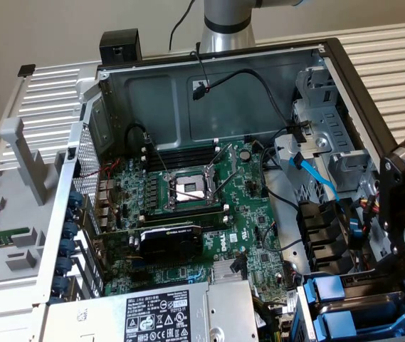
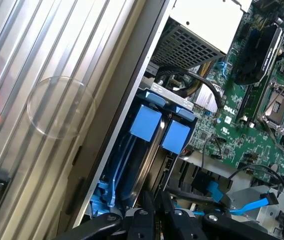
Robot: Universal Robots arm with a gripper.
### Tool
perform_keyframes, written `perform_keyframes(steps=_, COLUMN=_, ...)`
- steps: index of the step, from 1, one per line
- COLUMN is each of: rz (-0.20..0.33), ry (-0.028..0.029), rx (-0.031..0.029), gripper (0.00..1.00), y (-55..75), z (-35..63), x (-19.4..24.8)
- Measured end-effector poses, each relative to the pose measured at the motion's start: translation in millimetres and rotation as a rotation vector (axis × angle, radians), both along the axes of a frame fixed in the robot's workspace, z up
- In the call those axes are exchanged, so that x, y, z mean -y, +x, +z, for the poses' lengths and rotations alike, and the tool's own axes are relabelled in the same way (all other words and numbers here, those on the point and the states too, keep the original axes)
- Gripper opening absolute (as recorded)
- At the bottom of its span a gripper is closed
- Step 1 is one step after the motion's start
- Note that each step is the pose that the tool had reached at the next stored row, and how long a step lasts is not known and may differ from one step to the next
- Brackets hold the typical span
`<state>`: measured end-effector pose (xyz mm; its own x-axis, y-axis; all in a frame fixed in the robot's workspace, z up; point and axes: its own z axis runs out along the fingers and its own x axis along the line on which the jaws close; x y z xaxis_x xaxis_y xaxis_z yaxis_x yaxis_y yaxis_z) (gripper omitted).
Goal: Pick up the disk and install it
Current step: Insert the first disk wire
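Hovering close by the disk (image 2: pixel 175 136), seated in the drive bay (image 2: pixel 113 192) straight ahead of the jaws (image 2: pixel 155 201), beside a second blue carrier (image 2: pixel 145 122). Pick-up step in hand; impossible to tell whether closed or open. Calling, likely, for a square, firm hold.

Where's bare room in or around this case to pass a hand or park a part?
Free: grey back panel above the motherboard, one black cable hanging across; ribbed surface outside the case, exterior view's right. Crowded: blue carriers corner and blue cable.
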<state>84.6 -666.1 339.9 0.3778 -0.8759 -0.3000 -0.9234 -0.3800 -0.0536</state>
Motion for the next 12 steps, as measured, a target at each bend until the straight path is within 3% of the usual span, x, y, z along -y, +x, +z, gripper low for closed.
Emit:
perform_keyframes(steps=7, rz=0.000, ry=-0.0048, rx=0.0000, gripper=0.17, y=0.0, z=1.7, x=-3.1)
perform_keyframes(steps=12, rz=0.000, ry=-0.0199, rx=0.0000, gripper=0.17, y=-0.5, z=9.0, x=-4.6)
